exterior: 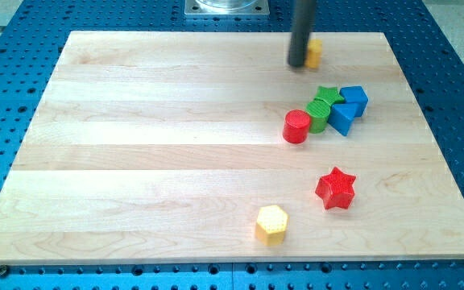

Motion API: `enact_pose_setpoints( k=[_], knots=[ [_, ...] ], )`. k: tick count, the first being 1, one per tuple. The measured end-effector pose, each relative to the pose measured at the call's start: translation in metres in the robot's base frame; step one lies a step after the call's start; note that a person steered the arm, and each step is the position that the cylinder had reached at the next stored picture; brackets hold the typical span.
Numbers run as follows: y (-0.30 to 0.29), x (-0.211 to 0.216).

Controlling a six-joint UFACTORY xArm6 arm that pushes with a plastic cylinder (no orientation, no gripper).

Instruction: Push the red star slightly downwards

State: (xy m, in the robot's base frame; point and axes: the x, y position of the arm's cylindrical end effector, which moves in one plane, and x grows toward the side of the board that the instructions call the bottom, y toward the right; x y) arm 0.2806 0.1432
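Note:
The red star lies on the wooden board at the lower right. My tip is near the board's top edge, far above the star and a little to its left. It stands right beside a small yellow block, which it partly hides. A cluster sits between the tip and the star: a red cylinder, a green cylinder, a green star, a blue cube and a blue triangular block.
A yellow hexagon lies near the board's bottom edge, to the lower left of the red star. A blue perforated table surrounds the board. A metal mount sits at the view's top.

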Motion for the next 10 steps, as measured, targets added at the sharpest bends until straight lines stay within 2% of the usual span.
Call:
enact_pose_setpoints(
  k=[1, 2, 4, 5, 6, 8, 9, 10],
  knots=[
    [0.027, 0.006],
    [0.026, -0.003],
    [-0.016, 0.0],
    [-0.037, 0.052],
    [-0.072, 0.128],
    [-0.1, 0.171],
    [-0.056, 0.215],
    [-0.025, 0.242]
  ],
)
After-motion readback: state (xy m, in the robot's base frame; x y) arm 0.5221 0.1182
